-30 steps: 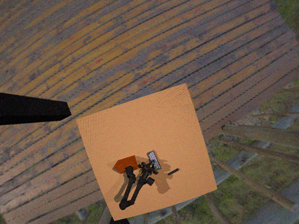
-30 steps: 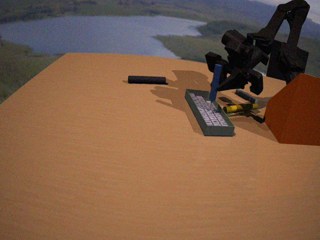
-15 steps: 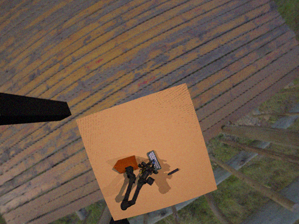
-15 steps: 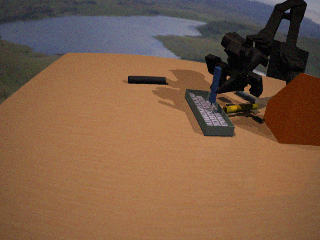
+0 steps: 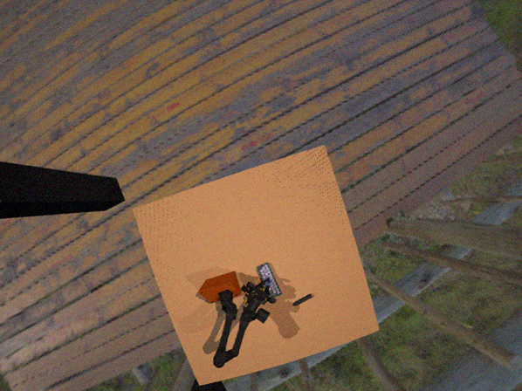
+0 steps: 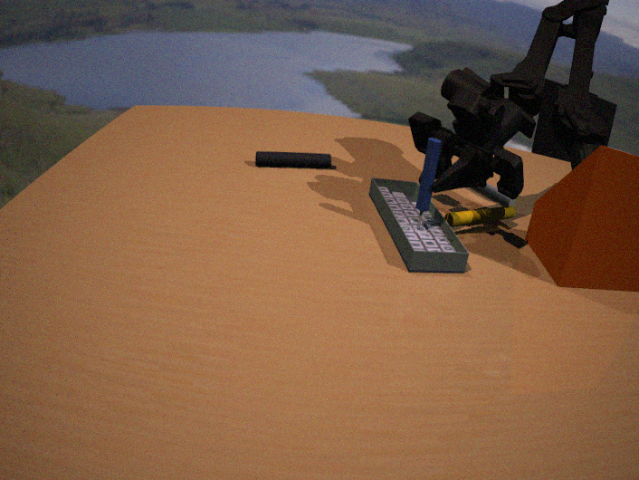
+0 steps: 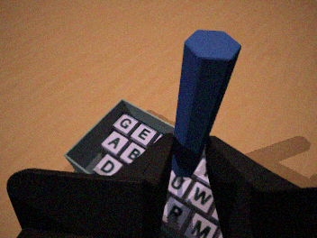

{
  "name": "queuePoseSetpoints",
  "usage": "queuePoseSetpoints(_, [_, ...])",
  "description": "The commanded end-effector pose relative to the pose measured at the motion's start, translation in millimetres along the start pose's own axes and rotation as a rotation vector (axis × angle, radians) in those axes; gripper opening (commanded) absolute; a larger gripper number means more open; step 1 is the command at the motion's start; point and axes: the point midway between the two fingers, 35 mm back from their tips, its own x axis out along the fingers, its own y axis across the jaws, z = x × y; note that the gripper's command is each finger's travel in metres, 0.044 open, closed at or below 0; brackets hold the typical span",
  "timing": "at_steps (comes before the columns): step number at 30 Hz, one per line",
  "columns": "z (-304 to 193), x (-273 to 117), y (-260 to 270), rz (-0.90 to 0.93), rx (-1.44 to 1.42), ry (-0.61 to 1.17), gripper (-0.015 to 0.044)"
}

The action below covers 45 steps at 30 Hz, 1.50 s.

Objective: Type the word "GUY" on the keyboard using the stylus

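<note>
The keyboard (image 5: 264, 270) (image 6: 438, 262) (image 7: 146, 119) is a grey-green tray of white letter keys on the desk. My gripper (image 6: 431, 185) (image 7: 189, 141) is shut on the blue hexagonal stylus (image 6: 429, 165) (image 7: 203, 81), above the keyboard. The stylus is nearly upright, leaning slightly, its thin tip down at the keys in the exterior view. In the wrist view, G, E, A, B and D show left of the fingers; U, W, R and M show between them. The stylus tip is hidden there, near the U key (image 7: 178, 184). I cannot tell whether any key is pressed.
An orange angular block (image 5: 221, 285) (image 6: 583, 222) stands beside the arm. A yellow cylinder (image 6: 464, 216) lies close to the keyboard's side, with a grey cylinder (image 6: 492, 195) behind it. A black cylinder (image 5: 304, 299) (image 6: 292, 159) lies on the keyboard's other side.
</note>
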Motion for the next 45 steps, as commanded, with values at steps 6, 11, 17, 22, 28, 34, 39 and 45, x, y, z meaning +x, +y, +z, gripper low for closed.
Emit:
queuePoseSetpoints(6, [-0.9, 0.4, 3.0, 0.008, -0.001, 0.001, 0.0081])
queuePoseSetpoints(11, [-0.5, 0.3, 3.0, 0.008, -0.001, 0.001, 0.0081])
queuePoseSetpoints(17, [8.6, -3.9, 2.1, 0.009, -0.002, 0.002, 0.0081])
queuePoseSetpoints(22, [19.5, -10.0, 1.8, 0.009, -0.001, 0.001, 0.0081])
queuePoseSetpoints(28, [31.7, -18.4, 2.4, 0.007, -0.001, -0.001, 0.0081])
queuePoseSetpoints(34, [33.0, -19.4, 2.5, 0.006, 0.0, -0.001, 0.0081])
queuePoseSetpoints(39, [31.5, -18.5, 5.7, 0.015, -0.003, 0.0, 0.0078])
queuePoseSetpoints(45, [33.2, -17.2, 0.4, 0.013, -0.003, 0.0, 0.0])
